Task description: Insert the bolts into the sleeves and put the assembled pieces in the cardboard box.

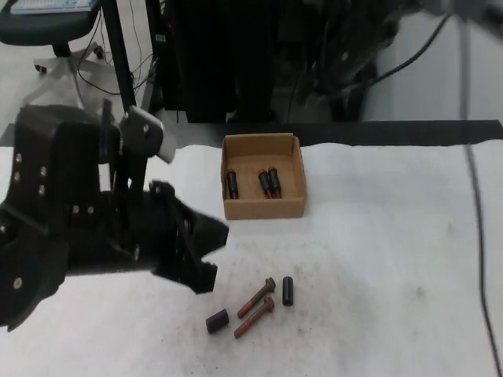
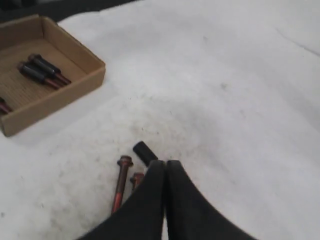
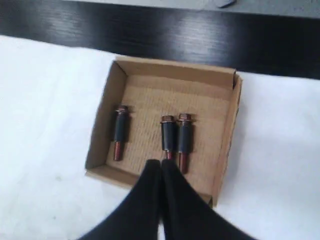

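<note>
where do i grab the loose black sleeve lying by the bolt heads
Take the short black cylindrical sleeve across its middle, coming straight down from above and closing on its curved flanks. It lies flat on the white cloth, so both flanks are exposed, while its ends would probably slip. A copper-coloured metal bolt lies close beside it, so keep the opening modest.

The box (image 3: 101, 134) is brown corrugated cardboard, matt, with a ribbed floor. The bolts (image 1: 256, 298) are coppery metal with a dull sheen, and the sleeves (image 1: 288, 290) are matt black, either rubber or plastic. A white cloth (image 1: 377, 259), soft, slightly fuzzy and grime-speckled, covers the worktop (image 3: 150, 35), whose bare edge is dark and glossy. The left pincer (image 2: 166, 163) and right pincer (image 3: 161, 163) are smooth matt black.
</note>
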Tool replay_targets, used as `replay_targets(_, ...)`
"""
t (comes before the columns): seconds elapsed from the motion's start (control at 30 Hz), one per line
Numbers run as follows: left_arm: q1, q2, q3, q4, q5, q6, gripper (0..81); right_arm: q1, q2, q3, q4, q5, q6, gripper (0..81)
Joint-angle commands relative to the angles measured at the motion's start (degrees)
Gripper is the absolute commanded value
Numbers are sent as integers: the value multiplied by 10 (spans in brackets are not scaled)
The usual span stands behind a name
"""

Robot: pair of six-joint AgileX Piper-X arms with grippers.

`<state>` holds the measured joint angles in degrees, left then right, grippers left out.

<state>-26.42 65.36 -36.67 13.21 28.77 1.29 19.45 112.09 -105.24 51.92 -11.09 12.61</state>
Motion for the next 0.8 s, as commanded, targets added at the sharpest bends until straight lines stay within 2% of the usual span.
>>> replay_targets(0.0,0,12,-25,56,-1,-1,2,0,-108,66,19,4,-2,3)
replay_targets(0.13,-19,37,-62,79,-47,5,2,-2,-239,186,22,4,-19,3)
replay_targets(0.4,-101,164,-150,114,-62,13,2,-1,-531,433,18,1,-5,3)
replay_targets(0.6,-119,274,-239,212,-118,63,2,-2,-692,529,38,1,-1,3)
replay_targets(0.77,-119,339,-302,260,-182,65,1,-2,-762,574,93,1,-1,3)
